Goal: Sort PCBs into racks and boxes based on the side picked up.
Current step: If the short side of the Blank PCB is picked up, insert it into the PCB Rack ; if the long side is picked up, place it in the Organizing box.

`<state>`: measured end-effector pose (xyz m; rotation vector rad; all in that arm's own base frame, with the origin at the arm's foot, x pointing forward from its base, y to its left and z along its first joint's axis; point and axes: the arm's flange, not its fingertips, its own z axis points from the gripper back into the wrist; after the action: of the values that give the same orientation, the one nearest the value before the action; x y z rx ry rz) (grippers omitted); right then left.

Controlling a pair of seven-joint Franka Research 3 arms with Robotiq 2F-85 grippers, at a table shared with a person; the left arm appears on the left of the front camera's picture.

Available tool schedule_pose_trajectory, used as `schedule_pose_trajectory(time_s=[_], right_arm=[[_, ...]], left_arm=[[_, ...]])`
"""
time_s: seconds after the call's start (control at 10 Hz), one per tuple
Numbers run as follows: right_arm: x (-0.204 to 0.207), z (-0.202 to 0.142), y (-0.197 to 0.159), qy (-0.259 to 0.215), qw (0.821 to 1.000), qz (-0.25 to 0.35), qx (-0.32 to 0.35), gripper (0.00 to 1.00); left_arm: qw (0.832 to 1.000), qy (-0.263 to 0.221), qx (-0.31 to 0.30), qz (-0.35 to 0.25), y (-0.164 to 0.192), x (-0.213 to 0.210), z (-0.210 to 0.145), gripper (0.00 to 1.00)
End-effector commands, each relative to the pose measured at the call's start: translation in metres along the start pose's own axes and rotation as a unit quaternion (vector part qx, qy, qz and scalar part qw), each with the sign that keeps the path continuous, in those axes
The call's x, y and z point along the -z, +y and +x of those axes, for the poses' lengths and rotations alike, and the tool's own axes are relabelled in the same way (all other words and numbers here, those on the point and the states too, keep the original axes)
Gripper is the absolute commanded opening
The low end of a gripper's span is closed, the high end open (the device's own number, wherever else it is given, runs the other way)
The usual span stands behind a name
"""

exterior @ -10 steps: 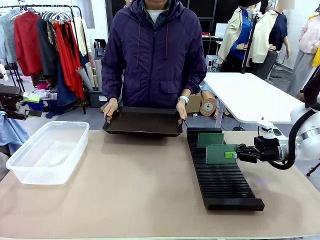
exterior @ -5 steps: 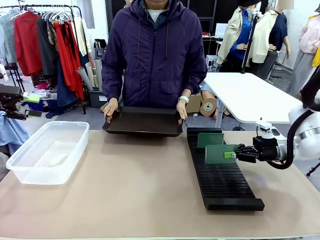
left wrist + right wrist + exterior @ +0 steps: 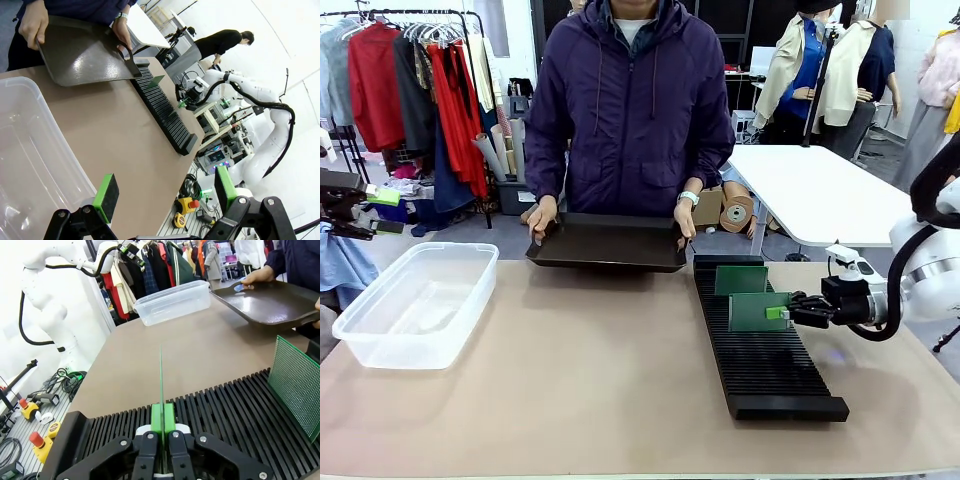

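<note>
My right gripper (image 3: 788, 313) is shut on the right edge of a green PCB (image 3: 757, 312), holding it upright just over the slots of the long black rack (image 3: 765, 370). In the right wrist view the held PCB (image 3: 161, 380) shows edge-on between the green pads (image 3: 157, 417). A second PCB (image 3: 741, 279) stands in the rack's far end, also seen as PCB (image 3: 295, 390). The clear box (image 3: 415, 305) sits at the table's left. My left gripper (image 3: 165, 192) is open, with nothing between its fingers, high at the far left.
A person at the far side holds a shallow dark tray (image 3: 608, 243) by both handles, tilted over the table edge. The left gripper (image 3: 380, 212) hangs at the far left. Bare tabletop (image 3: 580, 370) lies between box and rack.
My right gripper has shifted slightly left with the PCB, staying over the rack. The person, the tray and the left arm have not moved.
</note>
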<state>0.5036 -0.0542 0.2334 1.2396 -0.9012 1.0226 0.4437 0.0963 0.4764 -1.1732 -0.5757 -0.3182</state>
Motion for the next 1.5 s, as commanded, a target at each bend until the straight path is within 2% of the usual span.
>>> schedule_pose_trajectory(time_s=[0.0, 0.5, 1.4], right_arm=[[-0.001, 0.000, -0.003, 0.008, 1.000, 0.021, -0.001, 0.00], [-0.001, -0.009, -0.012, 0.019, 1.000, 0.019, 0.011, 0.00], [-0.002, -0.008, -0.023, -0.002, 1.000, 0.016, 0.013, 0.00]], left_arm=[[1.000, -0.001, 0.002, 0.000, -0.002, -0.001, 0.001, 1.00], [1.000, -0.001, 0.002, 0.000, -0.002, -0.001, 0.001, 1.00], [1.000, -0.001, 0.002, 0.000, -0.002, -0.001, 0.001, 1.00]])
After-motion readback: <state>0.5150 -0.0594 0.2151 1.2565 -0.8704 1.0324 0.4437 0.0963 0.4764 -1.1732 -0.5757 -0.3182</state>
